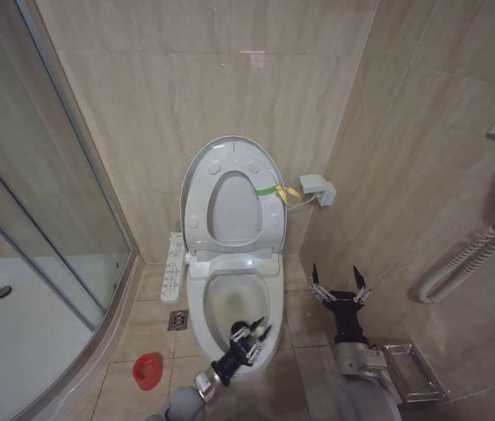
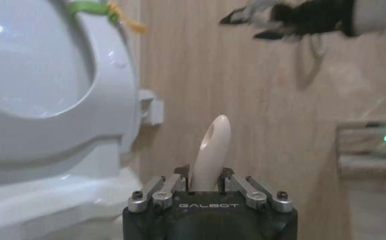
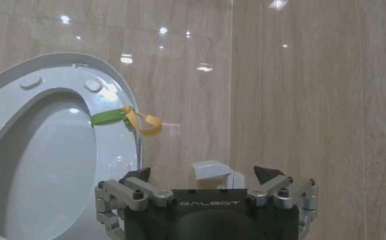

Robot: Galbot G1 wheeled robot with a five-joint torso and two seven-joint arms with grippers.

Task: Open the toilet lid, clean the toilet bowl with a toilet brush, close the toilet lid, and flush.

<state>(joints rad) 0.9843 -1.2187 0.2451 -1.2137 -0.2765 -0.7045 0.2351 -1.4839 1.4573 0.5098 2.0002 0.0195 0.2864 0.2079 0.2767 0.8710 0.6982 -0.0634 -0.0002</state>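
Observation:
The toilet lid point(image 1: 234, 209) stands raised against the wall, seen through the raised seat ring point(image 1: 197, 206), with a yellow-green strap point(image 1: 269, 190) at its edge. The toilet bowl point(image 1: 230, 298) lies uncovered below. My left gripper point(image 1: 252, 332) hangs over the bowl's front right rim. It is shut on the cream stick handle of the toilet brush point(image 2: 213, 145); the brush head is visible in the bowl. The red holder point(image 1: 147, 371) stands on the floor to the left of the bowl. My right gripper point(image 1: 340, 286) is open and holds nothing, to the right of the bowl above the floor.
A glass shower enclosure point(image 1: 54, 219) with a white tray point(image 1: 10, 324) fills the left side. A control panel point(image 1: 175, 267) and a floor drain point(image 1: 177, 320) lie beside the toilet. A metal rack point(image 1: 410, 368) and a hose point(image 1: 467, 263) are at the right wall.

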